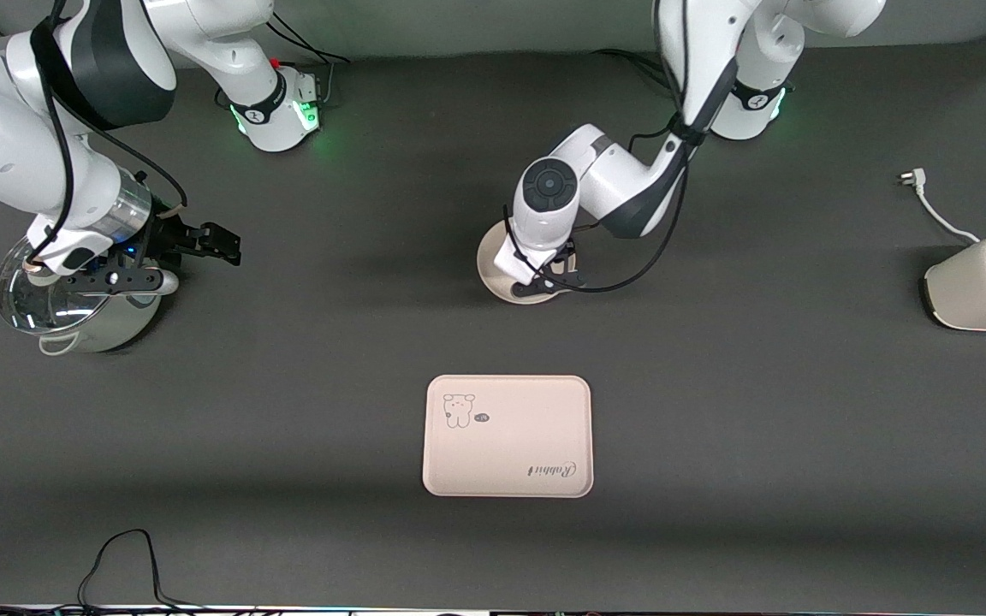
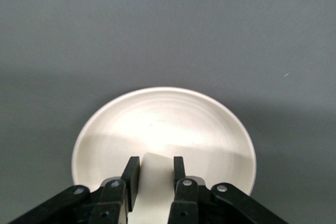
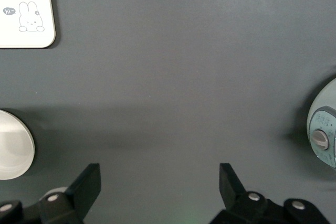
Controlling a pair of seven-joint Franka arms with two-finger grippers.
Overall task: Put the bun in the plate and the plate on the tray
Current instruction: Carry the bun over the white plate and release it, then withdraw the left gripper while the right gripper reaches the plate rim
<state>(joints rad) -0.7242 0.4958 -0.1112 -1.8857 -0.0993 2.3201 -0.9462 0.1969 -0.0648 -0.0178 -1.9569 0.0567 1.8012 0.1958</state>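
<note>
nearest the front camera lies the cream rectangular tray with a cartoon animal and "rabbit" lettering, bare on the dark table. farther from the camera sits the round cream shallow plate; the left gripper hangs just over it, fingers clamped on the small off-white bun. the right gripper waits with fingers spread wide and holding nothing, over a cream-white electric pot at the right arm's end. a white toaster stands at the left arm's end.

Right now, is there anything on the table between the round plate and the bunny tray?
No. In the front view only bare dark table lies between the plate and the tray, which sits nearer the camera.
</note>
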